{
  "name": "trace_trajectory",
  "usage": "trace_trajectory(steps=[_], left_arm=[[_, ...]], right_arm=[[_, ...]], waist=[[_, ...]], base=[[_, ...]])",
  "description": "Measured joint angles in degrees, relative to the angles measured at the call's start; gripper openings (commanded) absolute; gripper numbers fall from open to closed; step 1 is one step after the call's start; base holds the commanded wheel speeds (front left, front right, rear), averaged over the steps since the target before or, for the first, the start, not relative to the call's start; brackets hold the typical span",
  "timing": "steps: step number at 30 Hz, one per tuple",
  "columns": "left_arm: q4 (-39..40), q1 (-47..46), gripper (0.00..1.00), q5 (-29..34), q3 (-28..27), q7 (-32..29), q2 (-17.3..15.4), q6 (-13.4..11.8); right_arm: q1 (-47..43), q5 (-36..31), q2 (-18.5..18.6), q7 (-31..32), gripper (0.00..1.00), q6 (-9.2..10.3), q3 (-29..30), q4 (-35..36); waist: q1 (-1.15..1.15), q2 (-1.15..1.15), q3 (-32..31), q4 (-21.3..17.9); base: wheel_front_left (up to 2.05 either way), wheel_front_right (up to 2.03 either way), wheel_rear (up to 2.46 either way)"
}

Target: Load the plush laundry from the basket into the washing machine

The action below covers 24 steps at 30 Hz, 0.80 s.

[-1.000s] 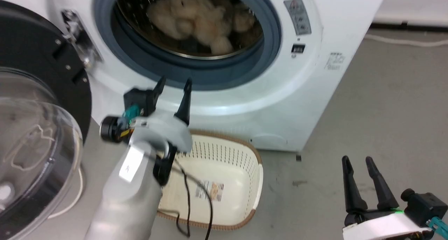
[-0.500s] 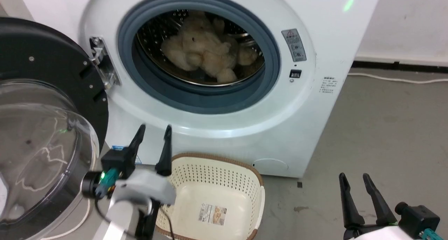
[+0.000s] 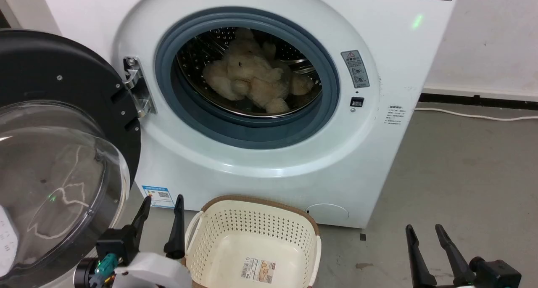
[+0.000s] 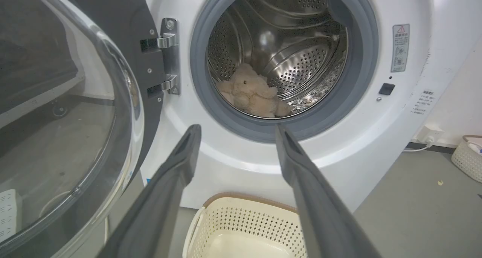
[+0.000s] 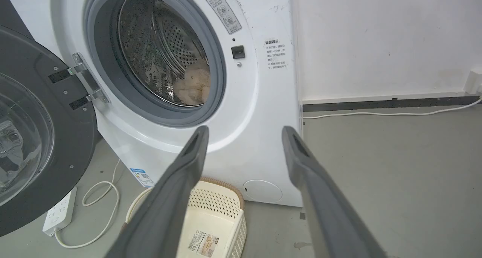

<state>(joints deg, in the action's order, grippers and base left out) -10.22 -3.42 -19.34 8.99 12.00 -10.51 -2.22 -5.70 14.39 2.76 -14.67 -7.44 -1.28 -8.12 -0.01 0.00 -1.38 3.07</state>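
Both grippers empty, fingers spread: left gripper (image 3: 163, 199) just beside the basket (image 3: 252, 200), right gripper (image 3: 423, 228) well apart from it. Basket empty, on the floor (image 3: 462, 174) at the foot of the washing machine (image 3: 260, 166). The plush laundry (image 3: 252, 80) lies low in the drum (image 4: 301, 62), near its front lip. Risks: left gripper could clip the open door (image 3: 63, 65) beside it; plush could slump onto the seal (image 3: 252, 134) and get pinched at closing.
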Motion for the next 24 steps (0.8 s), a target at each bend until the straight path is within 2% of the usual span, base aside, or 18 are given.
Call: trace_trajectory(steps=[12, 24], left_arm=[[4.5, 4.4, 1.00, -0.1, -0.2, -1.8, -1.3, -1.7], [5.2, 5.3, 1.00, -1.5, -0.2, -2.7, -1.0, -2.0]], right_arm=[[-1.5, -2.5, 0.0, 1.5, 1.00, 0.00, 0.9, 1.3], [-2.0, -2.3, 0.0, 2.0, 1.00, 0.00, 0.7, 1.4]], waist=[[0.01, 0.00, -0.8, 1.7], [0.00, 0.00, -1.1, 1.8]], base=[[0.00, 0.00, 0.00], [0.00, 0.00, 0.00]])
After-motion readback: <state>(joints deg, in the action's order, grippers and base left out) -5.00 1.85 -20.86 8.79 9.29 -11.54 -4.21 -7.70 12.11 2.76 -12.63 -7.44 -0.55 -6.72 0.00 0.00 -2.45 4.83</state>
